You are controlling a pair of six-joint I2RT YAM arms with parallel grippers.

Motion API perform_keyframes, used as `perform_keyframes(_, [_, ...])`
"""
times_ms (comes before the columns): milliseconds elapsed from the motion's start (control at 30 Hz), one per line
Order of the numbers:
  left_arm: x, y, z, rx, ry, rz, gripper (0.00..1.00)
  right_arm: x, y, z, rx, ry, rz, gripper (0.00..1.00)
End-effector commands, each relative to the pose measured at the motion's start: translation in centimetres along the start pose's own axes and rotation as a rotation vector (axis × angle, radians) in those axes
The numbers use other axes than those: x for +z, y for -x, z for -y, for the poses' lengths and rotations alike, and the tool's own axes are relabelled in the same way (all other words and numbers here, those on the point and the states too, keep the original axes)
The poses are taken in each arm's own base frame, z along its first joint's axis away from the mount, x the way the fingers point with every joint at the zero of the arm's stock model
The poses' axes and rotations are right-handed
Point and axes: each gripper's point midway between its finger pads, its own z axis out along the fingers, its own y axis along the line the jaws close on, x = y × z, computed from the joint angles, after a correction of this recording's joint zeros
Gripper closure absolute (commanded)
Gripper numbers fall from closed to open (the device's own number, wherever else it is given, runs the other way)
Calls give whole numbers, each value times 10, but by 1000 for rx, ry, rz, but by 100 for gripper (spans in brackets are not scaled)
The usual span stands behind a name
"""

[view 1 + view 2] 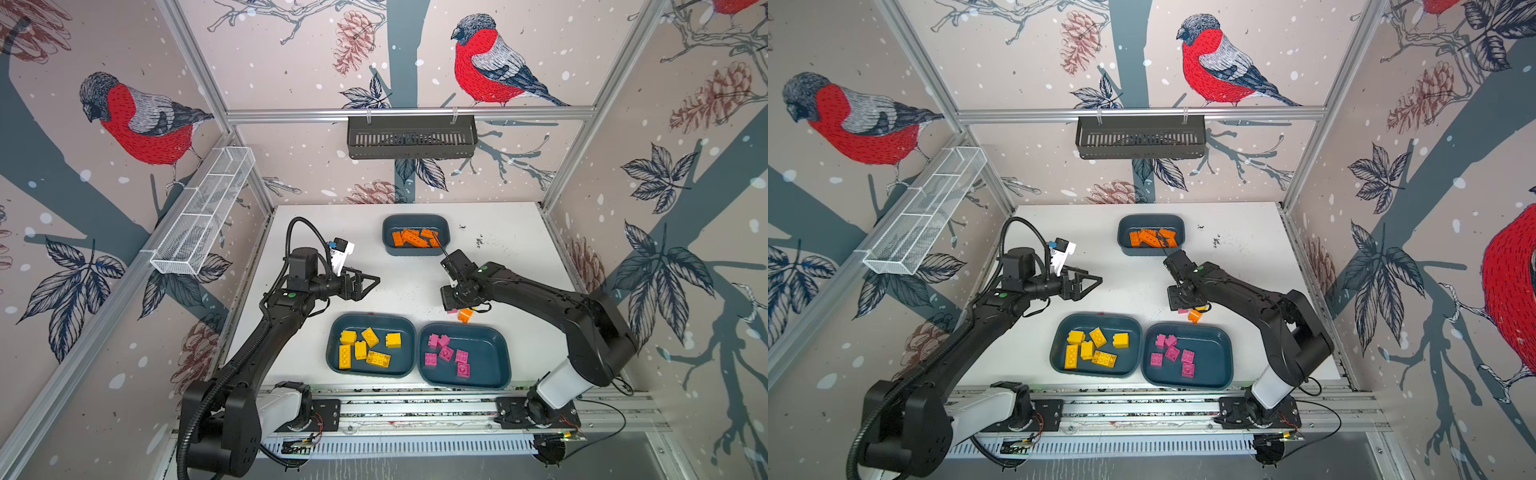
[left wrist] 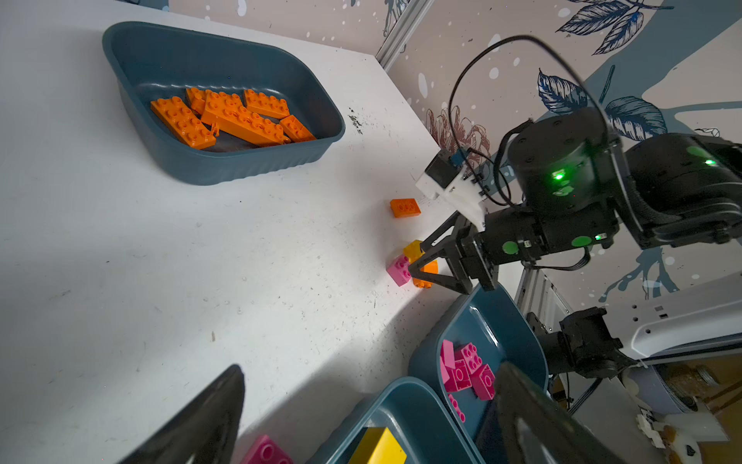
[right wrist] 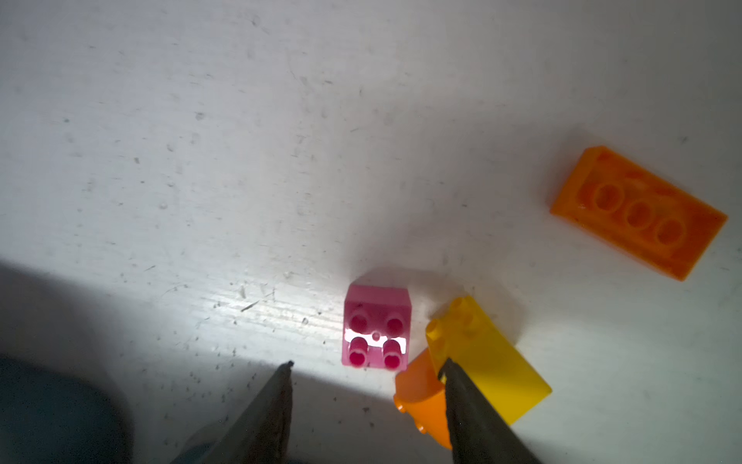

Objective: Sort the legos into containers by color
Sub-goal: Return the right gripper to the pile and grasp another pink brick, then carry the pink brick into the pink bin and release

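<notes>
Three teal containers stand on the white table: a back tub [image 1: 415,251] with orange legos [image 1: 415,237], a near tub [image 1: 372,318] with yellow legos [image 1: 365,347], and beside it a tub [image 1: 486,357] with pink legos [image 1: 446,353]. My right gripper [image 3: 367,363] points down, open, over loose legos: a pink square brick [image 3: 376,327] just ahead of its tips, a yellow brick [image 3: 486,353] and an orange brick [image 3: 421,397] at one finger, and a flat orange oblong [image 3: 638,213] farther off. My left gripper [image 1: 370,284] hovers open and empty; a pink brick [image 2: 267,452] lies under it.
A black slotted basket [image 1: 411,137] hangs on the back wall and a white wire mesh basket [image 1: 203,212] on the left wall. The right arm [image 1: 540,299] reaches over the table's right side. Mostly bare table lies between the back tub and the two near tubs.
</notes>
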Motion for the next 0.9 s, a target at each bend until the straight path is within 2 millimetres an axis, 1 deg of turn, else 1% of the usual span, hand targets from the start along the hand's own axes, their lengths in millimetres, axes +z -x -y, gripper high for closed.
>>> perform_keyframes(0, [-2, 4, -1, 21, 9, 21, 4, 8, 8, 0, -5, -16, 27, 42])
perform_keyframes(133, [-2, 1, -2, 19, 10, 18, 4, 20, 5, 0, -14, -20, 9, 46])
perform_keyframes(267, [-2, 0, -2, 21, 13, 12, 4, 28, 4, -3, -25, -21, -3, 51])
perform_keyframes(400, [-3, -2, -3, 16, 22, 7, 4, 36, -8, 0, -55, -64, -45, 53])
perform_keyframes(467, [-4, -3, -4, 16, 30, 9, 4, 38, -13, 1, -62, -73, -56, 58])
perform_keyframes(500, [-5, -4, -4, 14, 31, 9, 4, 38, -15, 2, -64, -77, -58, 62])
perform_keyframes(567, [-5, -4, -4, 14, 33, 10, 4, 36, -15, 3, -65, -81, -52, 68])
perform_keyframes(633, [-6, -4, -4, 16, 35, 12, 4, 28, -9, 3, -70, -77, -29, 74])
perform_keyframes(700, [-6, -5, -4, 15, 35, 10, 4, 16, -4, -1, -75, -58, -3, 76])
perform_keyframes(800, [-5, -6, -4, 13, 31, 8, 4, -9, -1, -7, -93, -6, 25, 76])
perform_keyframes(867, [-5, -7, -4, 11, 30, 6, 4, -30, -6, -12, -100, 48, 36, 76])
